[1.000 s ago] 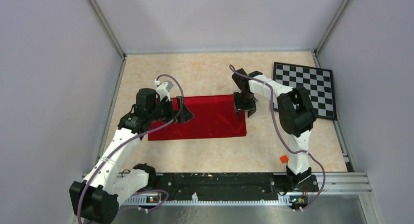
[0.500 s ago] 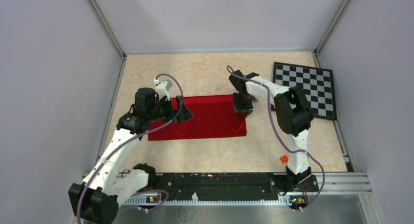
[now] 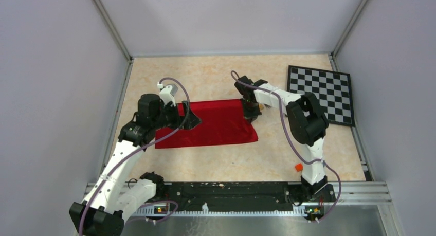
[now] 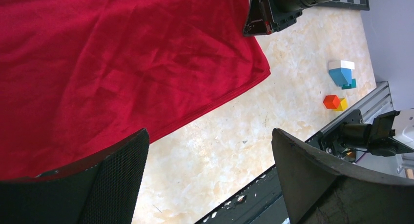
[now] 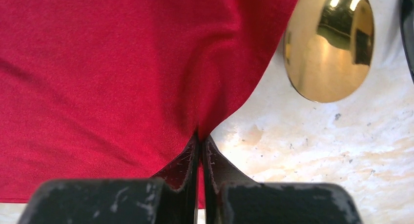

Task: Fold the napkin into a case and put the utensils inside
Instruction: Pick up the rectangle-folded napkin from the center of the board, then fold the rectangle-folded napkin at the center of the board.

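The deep-red napkin (image 3: 211, 124) lies flat mid-table, folded into a wide rectangle. My right gripper (image 3: 250, 110) is at the middle of its right edge. In the right wrist view its jaws (image 5: 201, 141) are shut on a pinched fold of the napkin's edge (image 5: 107, 72). The gold spoon's round bowl (image 5: 328, 43) lies on the table just beside that edge. My left gripper (image 3: 192, 120) hovers over the napkin's left half. Its fingers (image 4: 117, 175) stand wide open with nothing between them, above the cloth's near edge (image 4: 122, 53).
A black-and-white checkered board (image 3: 321, 94) lies at the far right. Small coloured blocks (image 4: 337, 87) sit near the right arm's base, an orange one (image 3: 298, 167) showing from above. A black rail (image 3: 231, 192) runs along the near edge, and grey walls enclose the table.
My right gripper moved left onto the middle of the napkin's right edge and shut on it, and the cloth's right edge shifted slightly left. My left arm drifted a little left, still open.
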{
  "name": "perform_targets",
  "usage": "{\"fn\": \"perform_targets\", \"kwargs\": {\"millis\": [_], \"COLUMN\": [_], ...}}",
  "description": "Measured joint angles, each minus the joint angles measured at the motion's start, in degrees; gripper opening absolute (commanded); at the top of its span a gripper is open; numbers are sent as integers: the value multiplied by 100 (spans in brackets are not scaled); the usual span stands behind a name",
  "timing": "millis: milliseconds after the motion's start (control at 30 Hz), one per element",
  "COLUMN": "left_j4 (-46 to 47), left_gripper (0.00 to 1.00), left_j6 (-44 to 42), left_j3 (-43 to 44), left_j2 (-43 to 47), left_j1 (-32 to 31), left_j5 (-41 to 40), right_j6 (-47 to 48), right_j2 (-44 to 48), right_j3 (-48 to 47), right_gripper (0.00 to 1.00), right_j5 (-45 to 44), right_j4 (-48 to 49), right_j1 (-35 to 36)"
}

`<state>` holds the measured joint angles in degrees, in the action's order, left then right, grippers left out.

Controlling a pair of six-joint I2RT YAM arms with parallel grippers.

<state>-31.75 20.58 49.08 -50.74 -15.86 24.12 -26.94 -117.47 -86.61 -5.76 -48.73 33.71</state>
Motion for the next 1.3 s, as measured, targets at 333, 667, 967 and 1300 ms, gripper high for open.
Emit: {"fn": "perform_targets", "kwargs": {"millis": [333,667,967,1300], "left_j4": [44,179,223,240], "left_gripper": [99,99,99,99], "left_j6": [291,605,636,619], "left_j3": [-35,-133,-179,-199], "left_j2": [-44,-168,-280,-262], "left_j1": [0,0,0,0], "left_j5": [-120,55,205,-90], "right_j6": [654,1045,1340,1493], "right_j2": [586,1917,2667,2151], "right_j3": [503,1314,1692,619], "right_gripper": [0,0,0,0], "right_j5": [-177,-326,-964,-649], "right_j4": [262,57,-472,-575], "right_j1": [317,-85,-651,251]}}
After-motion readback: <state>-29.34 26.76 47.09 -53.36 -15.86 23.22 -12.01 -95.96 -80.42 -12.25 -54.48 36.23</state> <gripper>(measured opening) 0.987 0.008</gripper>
